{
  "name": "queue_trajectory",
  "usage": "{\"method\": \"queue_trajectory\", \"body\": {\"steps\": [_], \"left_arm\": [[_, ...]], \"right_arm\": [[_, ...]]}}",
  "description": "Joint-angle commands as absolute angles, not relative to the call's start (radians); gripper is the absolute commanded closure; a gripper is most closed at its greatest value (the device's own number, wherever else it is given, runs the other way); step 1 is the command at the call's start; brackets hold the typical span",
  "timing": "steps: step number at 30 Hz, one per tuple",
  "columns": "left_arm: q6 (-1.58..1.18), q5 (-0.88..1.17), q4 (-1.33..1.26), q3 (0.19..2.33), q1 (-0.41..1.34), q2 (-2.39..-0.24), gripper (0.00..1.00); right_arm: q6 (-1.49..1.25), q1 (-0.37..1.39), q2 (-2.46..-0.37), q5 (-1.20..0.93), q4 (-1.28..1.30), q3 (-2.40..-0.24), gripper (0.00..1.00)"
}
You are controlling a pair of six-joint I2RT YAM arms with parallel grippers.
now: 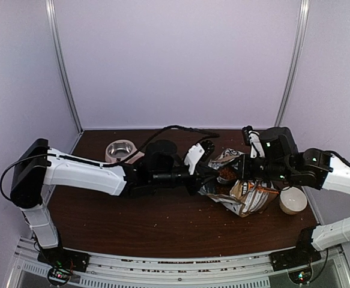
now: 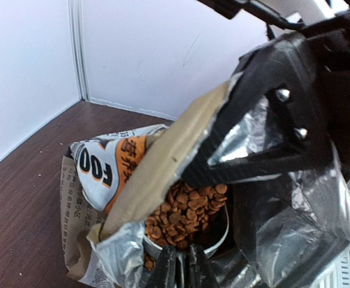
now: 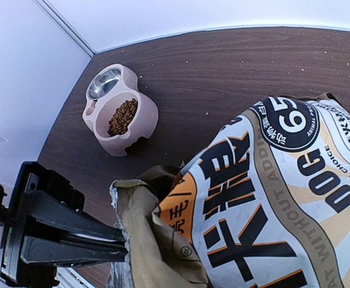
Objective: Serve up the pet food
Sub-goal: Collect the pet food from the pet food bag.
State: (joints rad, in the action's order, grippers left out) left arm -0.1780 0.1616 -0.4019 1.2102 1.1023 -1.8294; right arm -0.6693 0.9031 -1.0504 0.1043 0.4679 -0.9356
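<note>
The pet food bag [image 1: 250,195] lies on its side at the table's right, its mouth facing left. My right gripper [image 1: 247,165] is shut on the bag's upper foil rim, and its black fingers [image 2: 265,138] hold the mouth open. My left gripper [image 2: 184,267] reaches into the mouth, shut on the handle of the metal scoop [image 2: 223,237]. The scoop is heaped with reddish-brown pet food [image 2: 187,210]. In the right wrist view the printed bag [image 3: 271,198] leaves my right fingers in sight. More kibble [image 3: 122,117] lies in one basin of the pink feeder [image 3: 141,123].
The feeder [image 1: 120,150] stands at the back left, with a shiny metal bowl [image 3: 102,83] in its other basin. A white cup [image 1: 293,200] sits right of the bag. A black cable [image 1: 175,128] loops along the back. Crumbs dot the brown table [image 1: 132,222].
</note>
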Motion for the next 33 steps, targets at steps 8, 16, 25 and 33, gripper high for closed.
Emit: {"method": "queue_trajectory", "body": {"steps": [8,16,25,33], "left_arm": [[-0.113,0.097,-0.655,1.02,1.124,-1.649,1.0],[-0.134,0.086,-0.736,0.918,1.142,-1.589,1.0],[-0.142,0.063,-0.764,0.839,1.155,-1.493,1.0],[-0.129,0.034,-0.732,0.79,1.155,-1.419,1.0]], "right_arm": [[-0.689,0.877,-1.014,0.092,0.485,-0.961,1.0],[-0.687,0.863,-1.011,0.102,0.514,-0.976,1.0],[-0.695,0.848,-1.012,0.115,0.523,-0.994,1.0],[-0.698,0.838,-1.028,0.106,0.512,-1.006,1.0]]}}
